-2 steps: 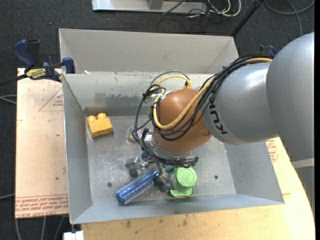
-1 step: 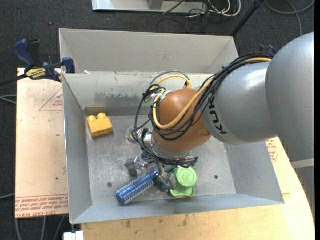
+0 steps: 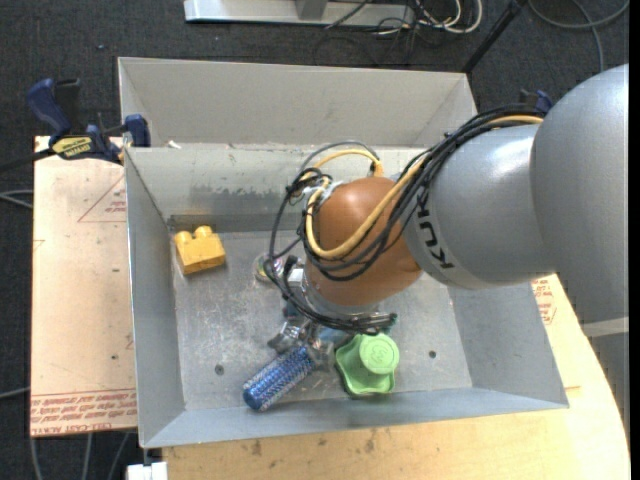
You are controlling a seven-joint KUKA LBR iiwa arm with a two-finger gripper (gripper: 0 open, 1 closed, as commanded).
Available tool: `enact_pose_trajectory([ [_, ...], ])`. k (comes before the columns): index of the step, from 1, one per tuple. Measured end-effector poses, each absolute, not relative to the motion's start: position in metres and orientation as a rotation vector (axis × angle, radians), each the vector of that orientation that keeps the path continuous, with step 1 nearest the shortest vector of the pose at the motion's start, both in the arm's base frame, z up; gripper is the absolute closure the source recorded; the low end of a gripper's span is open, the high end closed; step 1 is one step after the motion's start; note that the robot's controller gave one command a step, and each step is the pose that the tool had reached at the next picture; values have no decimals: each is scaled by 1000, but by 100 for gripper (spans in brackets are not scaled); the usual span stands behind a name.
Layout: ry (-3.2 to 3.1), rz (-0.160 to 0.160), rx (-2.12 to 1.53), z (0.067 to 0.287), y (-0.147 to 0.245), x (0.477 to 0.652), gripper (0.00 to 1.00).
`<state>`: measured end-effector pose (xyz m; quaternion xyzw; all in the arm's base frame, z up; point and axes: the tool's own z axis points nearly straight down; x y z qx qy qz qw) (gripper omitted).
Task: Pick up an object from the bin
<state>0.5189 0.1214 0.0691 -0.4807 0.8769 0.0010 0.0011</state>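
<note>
Alignment matters most at this step. The gripper (image 3: 303, 336) hangs low in the grey metal bin (image 3: 150, 298), near its front wall, and the domed orange cover (image 3: 355, 243) on the wrist, with its looped cables, hides the tip from above. I cannot tell whether the jaws are open or closed, and nothing can be seen held between them. Two things lie right at the tip: a blue ribbed plastic cylinder (image 3: 278, 378), lying on its side and slanting from the front left up toward the gripper, and a green plastic piece with a lobed base and a round ribbed cap (image 3: 367, 365), just to the right of it. The cylinder's upper end seems to sit directly beneath the gripper, so I judge it the likelier candidate, though the green piece is close enough to be caught by mistake. To pick well, the jaws should straddle the cylinder across its narrow width rather than along its length and come down until they flank its sides. They should close near its middle if that can be reached, since a grip at one end may let it swing or slip out. The ribbed surface should help hold it. Lifting straight up would keep it clear of the green piece and the front wall. A yellow plastic building block (image 3: 198, 249) lies well apart at the left and plays no part.
</note>
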Motion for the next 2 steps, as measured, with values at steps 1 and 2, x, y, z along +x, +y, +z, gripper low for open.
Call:
enact_pose_trajectory([
  [1,2751,0,-1503,125,123,520,100],
  [2,2754,0,-1499,165,123,522,100],
])
